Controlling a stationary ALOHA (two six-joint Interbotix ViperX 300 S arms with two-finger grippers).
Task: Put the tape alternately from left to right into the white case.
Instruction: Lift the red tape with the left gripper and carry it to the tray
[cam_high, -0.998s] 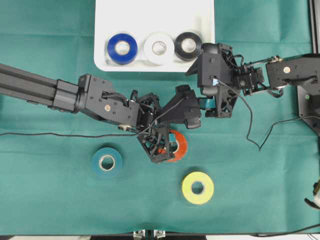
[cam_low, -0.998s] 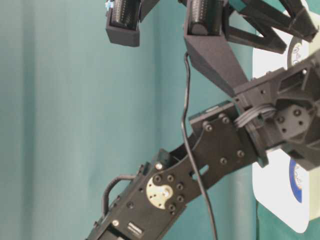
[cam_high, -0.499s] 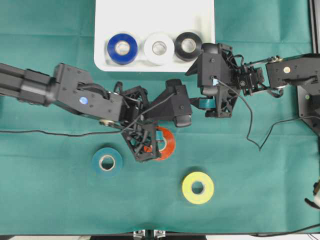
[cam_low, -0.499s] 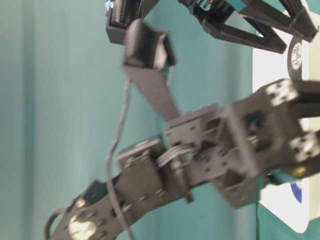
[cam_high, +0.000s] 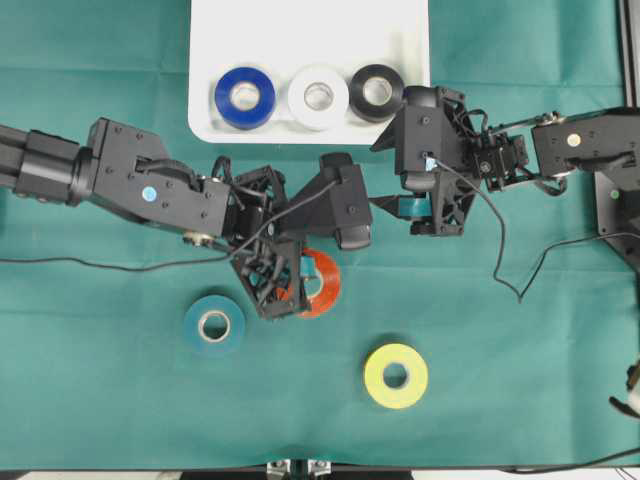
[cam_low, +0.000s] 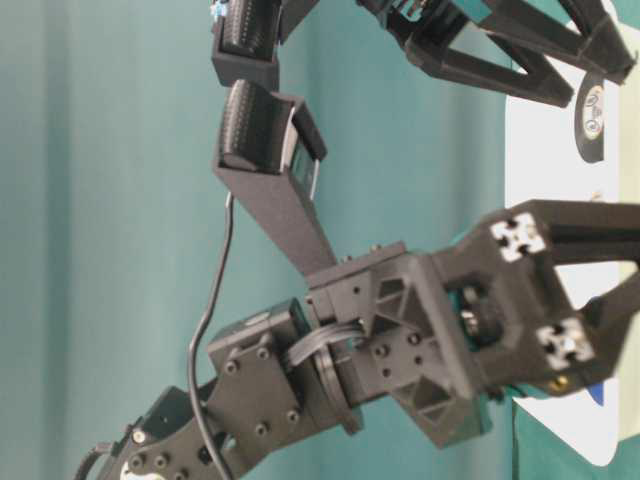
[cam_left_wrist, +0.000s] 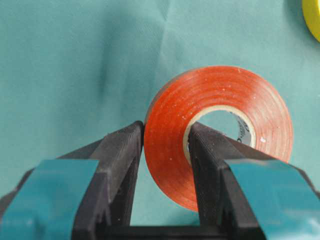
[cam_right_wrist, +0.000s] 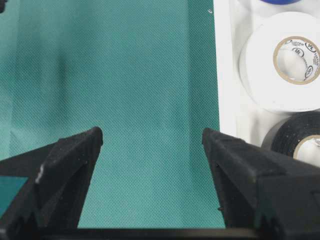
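Note:
My left gripper is shut on the red-orange tape, one finger outside the ring and one through its pale core. Seen from overhead, that roll is tilted over the green cloth, below the white case. Blue, white and black rolls lie in a row inside the case. A teal roll and a yellow roll lie flat on the cloth. My right gripper stands open and empty beside the case's rim, near the black roll.
A green cloth covers the table. The left arm fills most of the table-level view. A black cable trails from the right arm across the cloth. The right arm's base stands at the right edge.
My left arm has drawn back to the left with the red-orange roll held in its jaws. The right arm and the other rolls have not moved.

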